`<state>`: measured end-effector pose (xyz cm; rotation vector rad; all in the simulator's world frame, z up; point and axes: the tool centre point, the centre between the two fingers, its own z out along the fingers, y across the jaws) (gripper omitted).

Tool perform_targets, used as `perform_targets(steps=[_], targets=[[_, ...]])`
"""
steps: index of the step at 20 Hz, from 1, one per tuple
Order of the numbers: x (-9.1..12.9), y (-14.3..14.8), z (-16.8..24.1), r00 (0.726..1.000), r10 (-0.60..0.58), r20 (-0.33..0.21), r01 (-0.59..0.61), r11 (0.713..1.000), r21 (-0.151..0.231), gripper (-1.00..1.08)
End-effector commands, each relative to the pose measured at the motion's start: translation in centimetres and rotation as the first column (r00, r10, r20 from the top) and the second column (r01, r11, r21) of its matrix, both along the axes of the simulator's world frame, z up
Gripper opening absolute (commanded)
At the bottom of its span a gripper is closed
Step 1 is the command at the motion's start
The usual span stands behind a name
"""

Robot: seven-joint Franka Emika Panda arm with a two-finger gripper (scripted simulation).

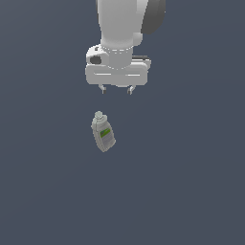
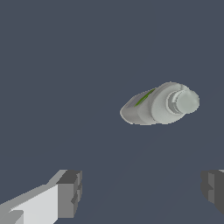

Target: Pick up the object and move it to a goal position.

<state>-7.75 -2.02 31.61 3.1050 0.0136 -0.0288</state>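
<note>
A: In the exterior view, the claw point(image 1: 116, 90) hangs with its jaws wide, holding nothing. The bottle point(image 1: 103, 132) stands on the counter point(image 1: 191, 182), below it in this view, apart.

B: The wrist view shows the bottle point(image 2: 158, 104) cap-first, off the line between the fingers point(image 2: 70, 194).

A: A straight descent would likely miss it or clip the cap and skid it.

The arm point(image 1: 127, 24) is cut off by the exterior view's upper edge; bottle point(image 1: 103, 132) label print is too small to read.

White rounded arm point(image 1: 119, 24) with a dark grey joint cap, broad white hand, small grey jaws.
</note>
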Motion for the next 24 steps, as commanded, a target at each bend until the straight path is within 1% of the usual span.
perform_targets(steps=[1,8,11,13,17,24], targets=[[0.2,-0.2,-0.1,1.000,-0.022,0.001,0.022,1.000,0.001,1.00],[1.0,-1.2,-0.6,0.990,-0.142,0.006,0.142,0.990,0.008,1.00],[1.5,-1.8,-0.9,0.976,-0.217,0.009,0.216,0.976,0.012,1.00],[1.9,-2.3,-1.1,0.962,-0.273,0.011,0.273,0.962,0.015,1.00],[2.8,-3.4,-1.7,0.919,-0.395,0.013,0.395,0.919,0.021,1.00],[4.1,-5.4,-2.7,0.816,-0.578,0.017,0.577,0.816,0.030,1.00]])
